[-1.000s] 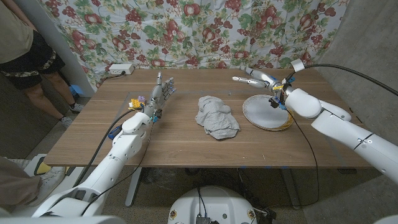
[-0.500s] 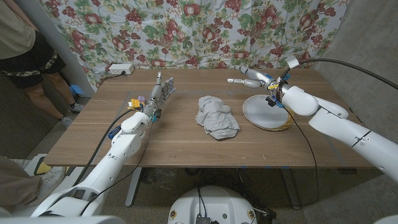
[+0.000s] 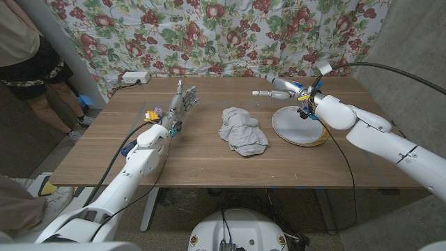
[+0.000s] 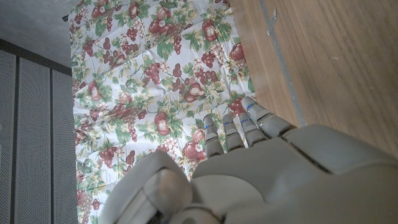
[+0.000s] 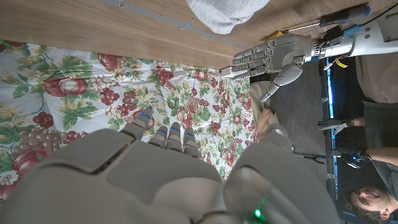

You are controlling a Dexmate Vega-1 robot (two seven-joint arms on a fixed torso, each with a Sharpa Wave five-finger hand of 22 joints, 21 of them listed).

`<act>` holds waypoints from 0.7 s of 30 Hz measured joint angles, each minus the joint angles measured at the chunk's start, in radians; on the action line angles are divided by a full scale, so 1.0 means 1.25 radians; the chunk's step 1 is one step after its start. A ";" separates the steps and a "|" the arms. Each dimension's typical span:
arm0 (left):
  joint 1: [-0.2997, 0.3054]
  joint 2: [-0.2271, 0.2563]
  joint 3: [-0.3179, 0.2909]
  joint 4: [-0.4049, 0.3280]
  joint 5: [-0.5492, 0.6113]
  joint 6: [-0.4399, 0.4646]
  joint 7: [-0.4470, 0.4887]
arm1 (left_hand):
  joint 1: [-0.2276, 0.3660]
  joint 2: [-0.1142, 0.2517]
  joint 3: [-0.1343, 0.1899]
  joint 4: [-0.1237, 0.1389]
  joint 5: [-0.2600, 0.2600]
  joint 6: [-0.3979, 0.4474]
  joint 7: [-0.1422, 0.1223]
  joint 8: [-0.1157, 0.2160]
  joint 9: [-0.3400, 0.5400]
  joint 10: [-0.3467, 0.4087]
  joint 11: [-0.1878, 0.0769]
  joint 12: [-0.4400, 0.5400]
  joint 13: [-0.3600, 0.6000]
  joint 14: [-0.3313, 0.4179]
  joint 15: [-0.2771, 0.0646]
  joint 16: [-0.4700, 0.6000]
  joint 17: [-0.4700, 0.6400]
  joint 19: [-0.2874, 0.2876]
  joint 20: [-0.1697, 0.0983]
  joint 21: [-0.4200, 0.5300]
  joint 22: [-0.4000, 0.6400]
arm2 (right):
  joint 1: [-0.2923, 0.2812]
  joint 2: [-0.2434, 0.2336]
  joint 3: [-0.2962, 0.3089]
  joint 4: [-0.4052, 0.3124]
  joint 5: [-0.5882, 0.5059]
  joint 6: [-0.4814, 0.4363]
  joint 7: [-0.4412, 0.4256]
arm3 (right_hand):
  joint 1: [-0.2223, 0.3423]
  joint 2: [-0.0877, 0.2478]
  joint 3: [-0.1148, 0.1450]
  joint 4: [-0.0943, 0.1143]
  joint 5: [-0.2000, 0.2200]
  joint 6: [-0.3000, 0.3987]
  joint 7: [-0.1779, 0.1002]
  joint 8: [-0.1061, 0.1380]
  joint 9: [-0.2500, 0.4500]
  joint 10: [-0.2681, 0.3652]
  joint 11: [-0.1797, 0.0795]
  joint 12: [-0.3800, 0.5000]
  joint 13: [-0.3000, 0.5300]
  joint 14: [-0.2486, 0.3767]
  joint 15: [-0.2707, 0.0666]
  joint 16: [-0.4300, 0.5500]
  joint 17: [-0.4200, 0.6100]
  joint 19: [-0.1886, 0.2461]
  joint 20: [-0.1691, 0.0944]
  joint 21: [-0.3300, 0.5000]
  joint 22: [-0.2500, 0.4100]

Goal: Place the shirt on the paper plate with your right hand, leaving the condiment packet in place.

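Note:
A crumpled grey shirt [image 3: 242, 131] lies in the middle of the wooden table [image 3: 188, 157]; its edge [image 5: 227, 12] also shows in the right wrist view. To its right sits the white paper plate [image 3: 298, 127]. My right hand [image 3: 279, 88] hovers past the plate's far rim, fingers stretched out toward the left, holding nothing. My left hand [image 3: 180, 104] hovers over the table left of the shirt with straight, spread fingers, empty. The right wrist view shows that left hand [image 5: 273, 56] beyond my right hand's thumb [image 5: 161, 180]. My left hand's fingers point at the table's far edge.
A white box [image 3: 136, 77] with a cable sits at the table's back left corner. A floral cloth [image 3: 223, 35] hangs right behind the table. A person [image 3: 28, 56] stands at the far left. A grey wall [image 3: 411, 49] stands to the right.
My right hand has drifted a little leftward along the plate's far rim. The shirt, the plate and my left hand have not moved.

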 measured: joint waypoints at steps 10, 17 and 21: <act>0.006 0.000 0.002 -0.009 0.001 -0.002 0.006 | 0.000 0.000 0.000 0.000 0.000 0.000 0.000 0.000 0.000 0.000 0.000 0.000 0.000 0.000 0.000 0.000 0.000 0.000 0.000 0.000 0.000 | 0.002 -0.017 0.004 -0.022 -0.033 0.008 0.021 | 0.006 0.006 0.004 -0.003 0.000 0.000 0.000 0.000 0.000 0.000 0.000 0.000 0.000 0.000 0.000 0.000 0.000 0.000 0.000 0.000 0.000; 0.012 0.000 0.003 -0.020 0.001 -0.002 0.011 | 0.000 0.000 0.000 0.000 0.000 0.000 0.000 0.000 0.000 0.000 0.000 0.000 0.000 0.000 0.000 0.000 0.000 0.000 0.000 0.000 0.000 | 0.002 -0.024 0.009 -0.037 -0.048 0.016 0.034 | 0.006 0.006 0.004 -0.003 0.000 0.000 0.000 0.000 0.000 -0.003 -0.003 0.000 0.000 0.000 0.000 0.000 0.000 0.000 0.000 0.000 0.000; 0.015 0.001 0.003 -0.023 0.000 -0.002 0.012 | 0.000 0.000 0.000 0.000 0.000 0.000 0.000 0.000 0.000 0.000 0.000 0.000 0.000 0.000 0.000 0.000 0.000 0.000 0.000 0.000 0.001 | 0.002 -0.026 0.011 -0.041 -0.055 0.019 0.041 | 0.010 0.010 0.003 -0.003 0.000 0.000 0.000 0.000 0.000 -0.003 -0.003 0.000 0.000 0.000 0.000 0.000 0.000 0.000 0.000 0.000 0.000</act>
